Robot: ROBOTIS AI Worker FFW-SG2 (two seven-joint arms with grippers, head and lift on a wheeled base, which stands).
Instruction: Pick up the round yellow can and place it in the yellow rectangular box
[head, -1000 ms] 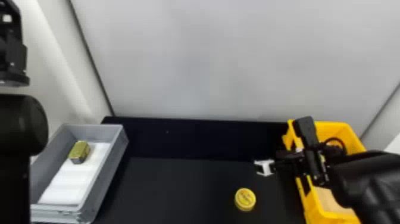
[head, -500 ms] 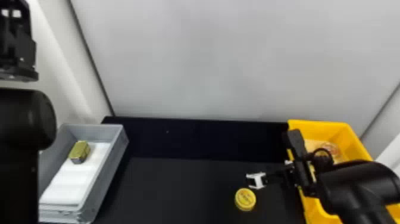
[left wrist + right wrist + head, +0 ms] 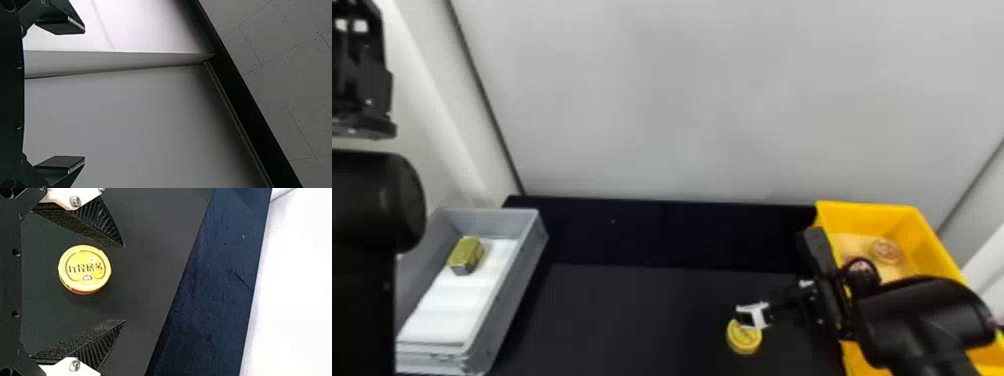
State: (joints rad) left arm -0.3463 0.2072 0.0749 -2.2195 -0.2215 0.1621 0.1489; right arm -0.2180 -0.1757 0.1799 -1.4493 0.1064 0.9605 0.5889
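While the right gripper (image 3: 124, 284) gapes wide by the round yellow can (image 3: 85, 269), parked at the head view's five o'clock, an off-centre squeeze (it's nearer one side, folks!) could skid it away.

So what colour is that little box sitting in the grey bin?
Gold-yellow on top, with darker sides; the box shows best in the head view.

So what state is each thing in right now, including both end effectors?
Round yellow can, lid on, flat on the dark table, ungripped.
Yellow box, open-topped, with items inside.
Gray box, open-topped, holding the gold tin.
Gold tin, looks shut, on white lining.
Right end effector, open, empty.
Left end effector, open, empty.
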